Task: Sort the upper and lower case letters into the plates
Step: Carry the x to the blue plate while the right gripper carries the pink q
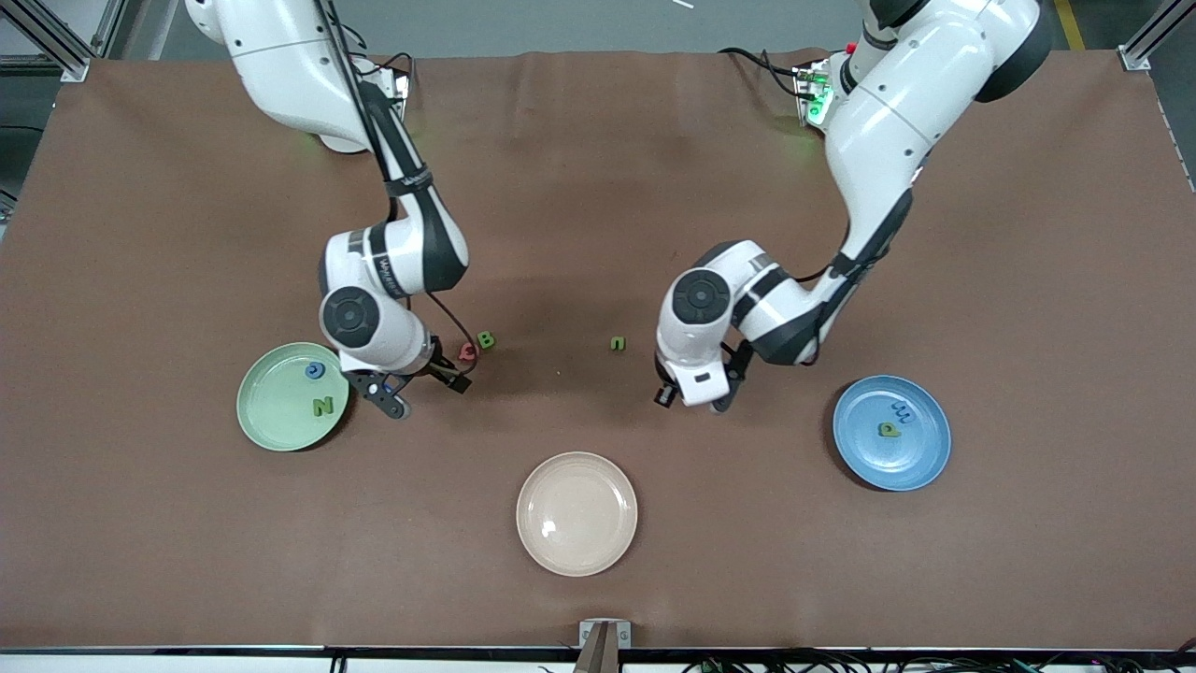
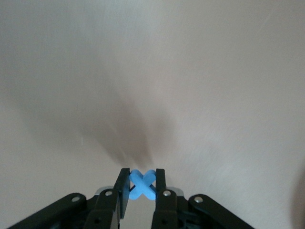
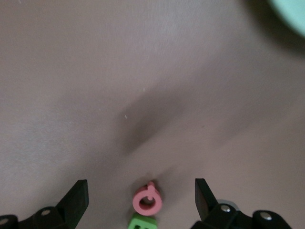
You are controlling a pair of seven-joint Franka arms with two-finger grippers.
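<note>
The mint green plate (image 1: 276, 422) holds a blue letter (image 1: 316, 371) and a green N (image 1: 322, 407). The blue plate (image 1: 864, 458) holds a blue m (image 1: 902, 408) and a yellow-green p (image 1: 889, 429). My right gripper (image 1: 425, 388) is open, low over the table beside the mint plate. In the right wrist view, a pink letter (image 3: 147, 201) lies between its open fingers (image 3: 78, 195), touching a green B (image 3: 142, 223). My left gripper (image 2: 141, 176) is shut on a small blue x (image 2: 143, 187), over bare table between a green n (image 1: 617, 344) and the blue plate.
A cream-beige plate (image 1: 576, 547) with nothing in it sits near the front edge, midway along the table. The pink letter (image 1: 467, 352) and green B (image 1: 486, 340) lie together, farther from the camera than the mint plate. An edge of the mint plate (image 3: 291, 12) shows in the right wrist view.
</note>
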